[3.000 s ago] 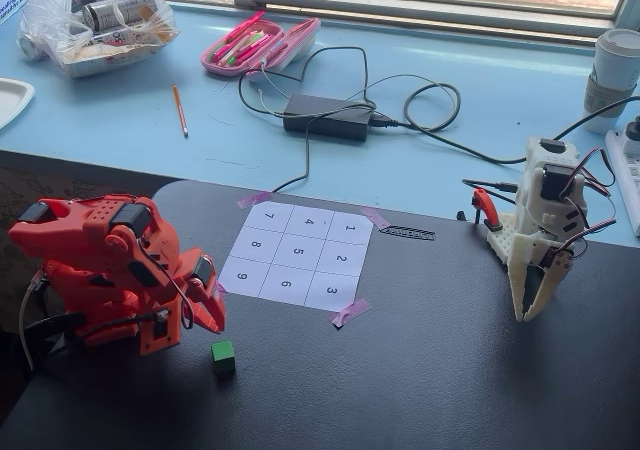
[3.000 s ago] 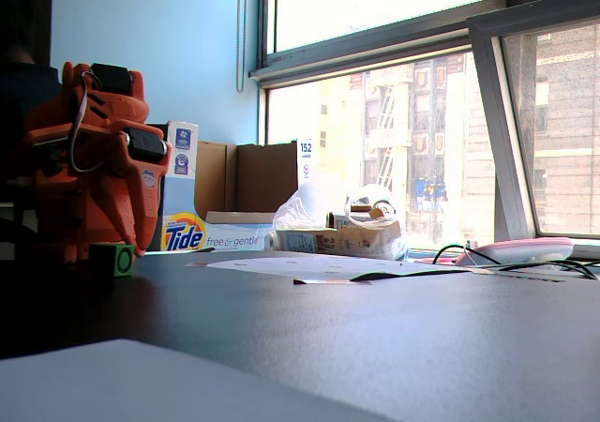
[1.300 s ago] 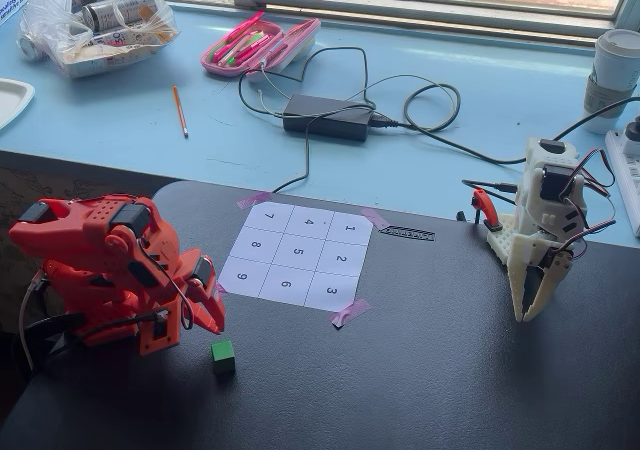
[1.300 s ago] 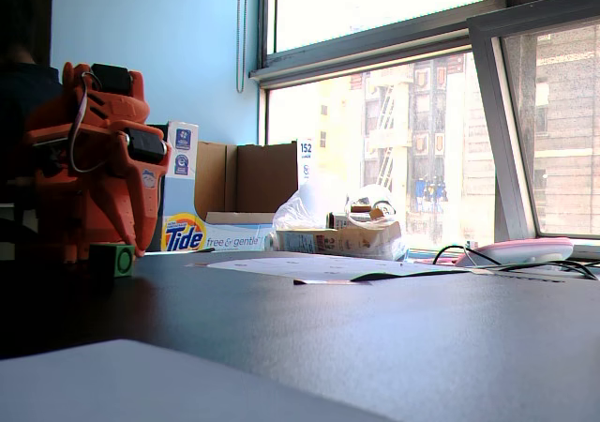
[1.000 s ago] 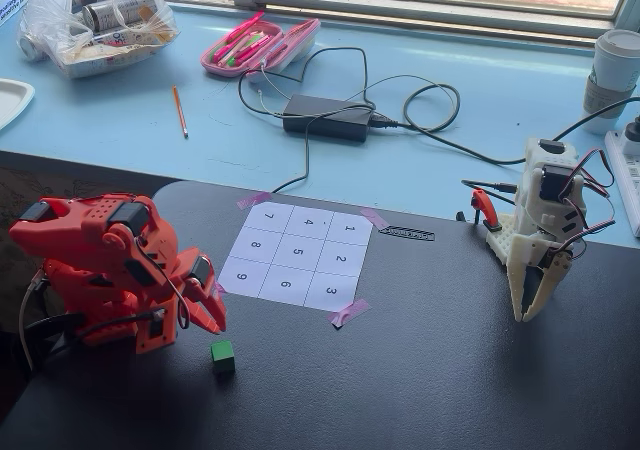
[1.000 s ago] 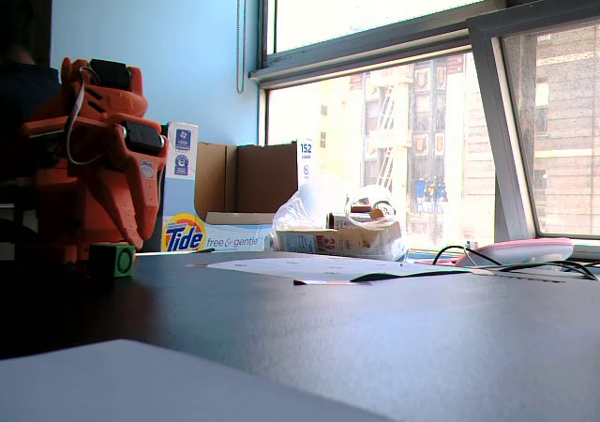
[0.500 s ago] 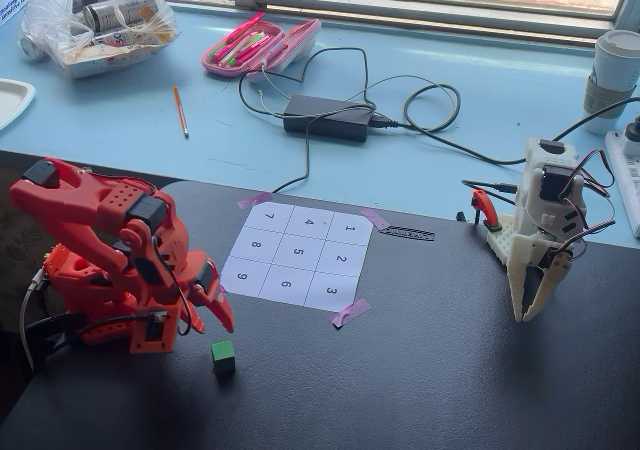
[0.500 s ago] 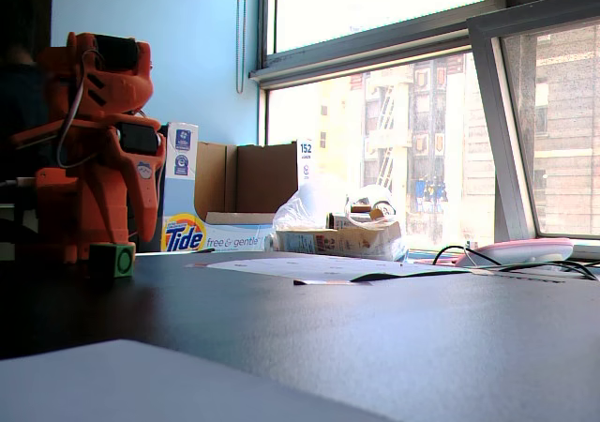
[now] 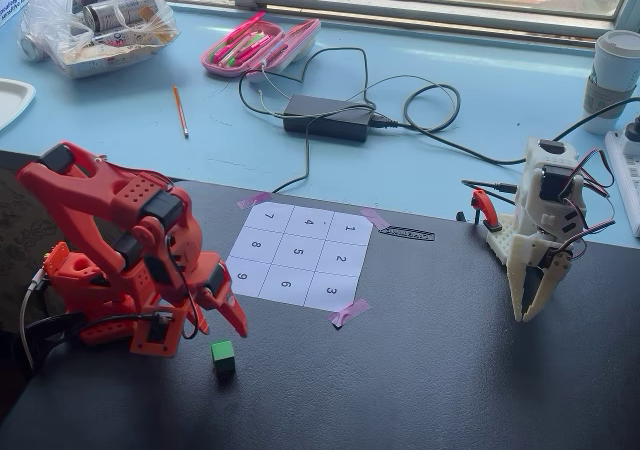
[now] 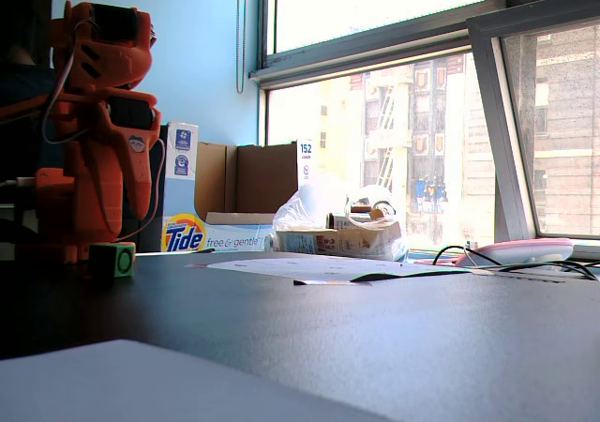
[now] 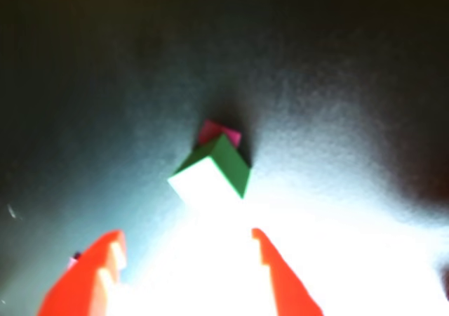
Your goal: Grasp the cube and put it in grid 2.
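Note:
The small green cube (image 9: 223,355) sits on the black table a little in front of the numbered sheet's near-left corner. It also shows in the low fixed view as the cube (image 10: 119,259) and in the wrist view as the cube (image 11: 214,172). My red gripper (image 9: 222,328) hovers just behind and above it, open, and the cube lies ahead of the gripper (image 11: 186,233), outside its fingers. Grid 2 (image 9: 342,259) is the middle cell of the sheet's right column, with nothing on it. The red arm (image 10: 94,159) stands tall at the left.
A white second arm (image 9: 540,240) stands at the table's right edge, pointing down. Purple tape (image 9: 349,313) holds the sheet's corners. Behind the black table, a blue sill carries a power brick (image 9: 327,117) with cables, a pink pencil case (image 9: 260,45), a pencil (image 9: 179,109) and a bag (image 9: 95,15).
The red arm has unfolded from its low rest pose: the shoulder rose and the gripper swung forward toward the cube. The cube has not moved.

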Controlling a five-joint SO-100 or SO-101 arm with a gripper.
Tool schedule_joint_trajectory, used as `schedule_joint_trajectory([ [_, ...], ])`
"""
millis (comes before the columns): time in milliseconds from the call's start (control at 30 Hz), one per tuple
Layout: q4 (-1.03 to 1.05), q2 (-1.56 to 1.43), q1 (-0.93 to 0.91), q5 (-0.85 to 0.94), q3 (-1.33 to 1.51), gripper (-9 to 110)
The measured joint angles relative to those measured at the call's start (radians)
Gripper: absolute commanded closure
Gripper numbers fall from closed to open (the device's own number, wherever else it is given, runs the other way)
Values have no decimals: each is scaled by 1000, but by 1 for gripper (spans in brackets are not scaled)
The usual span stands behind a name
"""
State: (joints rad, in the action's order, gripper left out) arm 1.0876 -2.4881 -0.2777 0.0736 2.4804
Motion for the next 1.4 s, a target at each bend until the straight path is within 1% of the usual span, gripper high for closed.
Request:
schedule_joint_trajectory([
  [300, -41, 78, -94, 37, 0, 71],
  [433, -66, 80, -95, 40, 2, 71],
  [567, -83, 84, -95, 57, 5, 66],
  [633, -100, 87, -95, 75, 5, 67],
  [867, -110, 172, -81, 130, 5, 66],
  [1100, -107, 293, -54, 138, 0, 67],
  [1133, -112, 311, -55, 141, -12, 69],
  [1200, -124, 339, -55, 144, -35, 78],
  [1267, -137, 353, -57, 144, -43, 95],
  [1300, -143, 354, -57, 144, -43, 101],
  [1400, -147, 359, -61, 144, -43, 101],
])
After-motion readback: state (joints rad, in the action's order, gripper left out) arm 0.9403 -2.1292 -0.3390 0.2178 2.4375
